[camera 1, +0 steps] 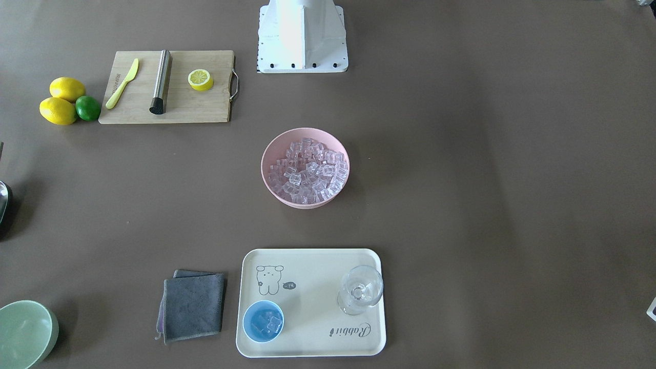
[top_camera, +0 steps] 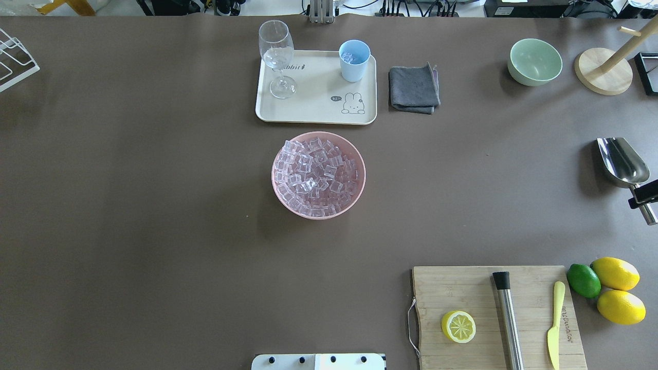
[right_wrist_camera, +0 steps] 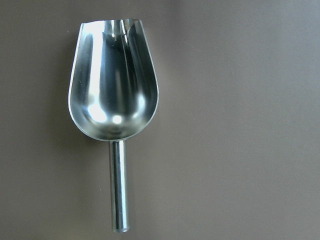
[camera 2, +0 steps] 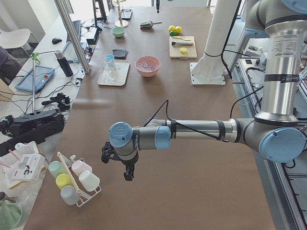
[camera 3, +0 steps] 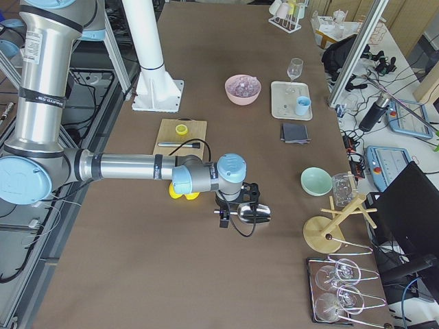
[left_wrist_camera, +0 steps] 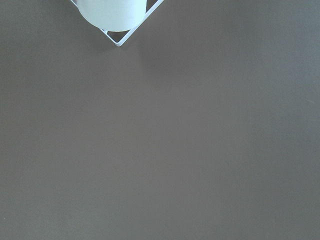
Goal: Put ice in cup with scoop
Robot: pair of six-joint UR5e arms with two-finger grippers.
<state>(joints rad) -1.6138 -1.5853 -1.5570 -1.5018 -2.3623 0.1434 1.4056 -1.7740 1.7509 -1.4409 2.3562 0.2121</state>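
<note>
My right hand (camera 3: pixel 233 209) hangs just above the steel scoop (right_wrist_camera: pixel 114 90). The scoop lies open side up on the brown worktop (camera 1: pixel 461 205), far out toward my right end. My wrist view shows its trough empty and its handle free, with no finger on it. I cannot tell how far this hand's fingers are spread.

The ice (camera 1: pixel 307 171) is heaped in the pink bowl (camera 1: pixel 266 154) at the middle of the worktop, well apart from the scoop. Beyond the bowl sits a cream tray (camera 1: pixel 312 266). The light-blue cup (camera 1: pixel 263 321) stands upright at one corner of it, with a few cubes already inside. A clear wine glass (camera 1: pixel 360 289) stands on the tray's other side.

My left hand (camera 2: pixel 117 165) hovers over bare worktop at my left end, near a wire rack of mugs (camera 2: pixel 74 182). I cannot tell whether it is spread or closed.
</note>
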